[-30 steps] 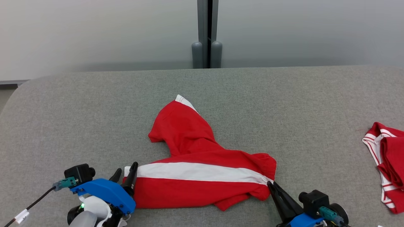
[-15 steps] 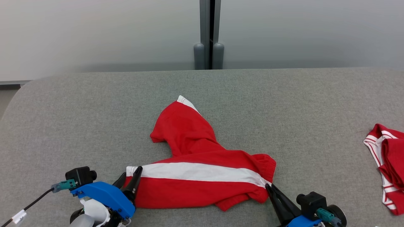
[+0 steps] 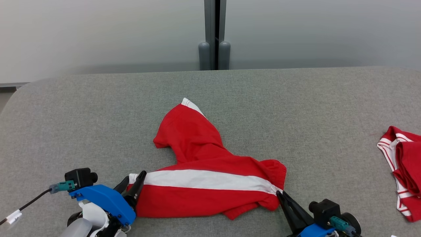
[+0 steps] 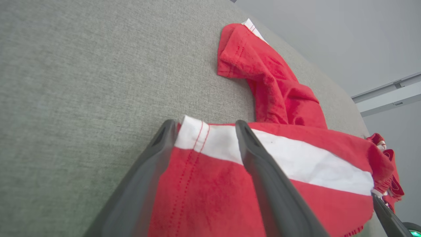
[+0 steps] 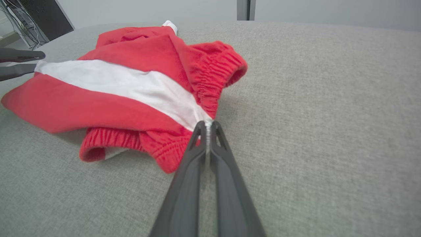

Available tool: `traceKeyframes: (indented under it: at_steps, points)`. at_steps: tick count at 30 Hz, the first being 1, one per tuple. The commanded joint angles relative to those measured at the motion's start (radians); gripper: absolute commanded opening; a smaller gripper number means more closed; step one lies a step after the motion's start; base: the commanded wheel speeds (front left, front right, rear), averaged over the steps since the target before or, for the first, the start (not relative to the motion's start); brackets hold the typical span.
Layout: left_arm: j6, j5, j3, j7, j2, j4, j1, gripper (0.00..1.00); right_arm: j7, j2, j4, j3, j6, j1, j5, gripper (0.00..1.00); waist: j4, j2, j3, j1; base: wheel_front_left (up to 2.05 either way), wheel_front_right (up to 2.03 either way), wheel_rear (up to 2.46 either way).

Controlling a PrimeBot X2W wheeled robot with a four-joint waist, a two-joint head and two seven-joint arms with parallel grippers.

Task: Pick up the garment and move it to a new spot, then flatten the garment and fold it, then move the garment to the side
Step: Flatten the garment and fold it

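The garment (image 3: 210,184), a pair of red shorts with a white stripe (image 3: 204,179) down the side, lies near the front edge of the grey cloth-covered counter (image 3: 296,115), between the two arms. One leg is stretched sideways across the front. The other leg (image 3: 187,131) is flung away toward the back, so the piece is only half spread. The right gripper (image 5: 206,123) has its fingers (image 5: 227,171) clenched on the elastic waistband (image 5: 217,72), right where the stripe ends. This pinch probably serves as an anchor, so that the cloth can be drawn taut from the far end. The left gripper (image 4: 205,124) is at that far end with its fingers (image 4: 263,171) spread wide. One sits outside the leg's hem (image 4: 194,133) and the other lies over the stripe, straddling the corner without clamping it. With both arms on the same striped edge, the aim looks like pulling that side straight as part of flattening. Folding appears not yet begun. A second red-and-white garment (image 3: 403,164) sits well apart at the counter's right edge and plays no part in this. The loose back leg may drag and bunch if the front edge is tugged hard.
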Motion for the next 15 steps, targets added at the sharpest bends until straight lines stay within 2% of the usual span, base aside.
traceKeyframes:
  at_steps: [1, 9, 10, 11, 13, 15]
  points:
    - [-0.002, -0.017, -0.012, 0.001, 0.009, -0.005, -0.020, 1.00, 0.000, -0.005, 0.002, 0.000, 0.000, -0.006, 0.004, 0.00, 0.000, -0.0001, 0.000, 0.0000, 0.00, 0.00, 0.00]
    - [-0.001, -0.066, -0.056, -0.019, 0.039, -0.027, -0.032, 1.00, 0.000, -0.006, 0.000, 0.000, 0.000, -0.010, 0.006, 0.00, 0.000, -0.0001, 0.005, 0.0000, 0.00, 0.00, 0.00]
    - [-0.002, -0.071, -0.063, -0.023, 0.042, -0.029, -0.032, 0.94, 0.000, -0.006, 0.000, -0.001, 0.000, -0.011, 0.006, 0.00, -0.001, -0.0001, 0.005, 0.0000, 0.00, 0.00, 0.00]
    - [-0.001, -0.076, -0.070, -0.027, 0.045, -0.029, -0.032, 0.49, 0.000, -0.005, 0.000, -0.002, 0.000, -0.012, 0.006, 0.00, -0.001, -0.0001, 0.005, 0.0000, 0.00, 0.00, 0.00]
    - [-0.002, -0.084, -0.088, -0.033, 0.049, -0.028, -0.032, 0.24, 0.000, -0.004, -0.002, -0.003, 0.000, -0.013, 0.005, 0.00, -0.001, -0.0001, 0.007, 0.0000, 0.00, 0.00, 0.00]
    - [-0.002, -0.091, -0.101, -0.038, 0.052, -0.025, -0.037, 0.10, 0.000, -0.004, -0.003, -0.005, 0.000, -0.014, 0.005, 0.00, -0.001, -0.0001, 0.009, 0.0000, 0.00, 0.00, 0.00]
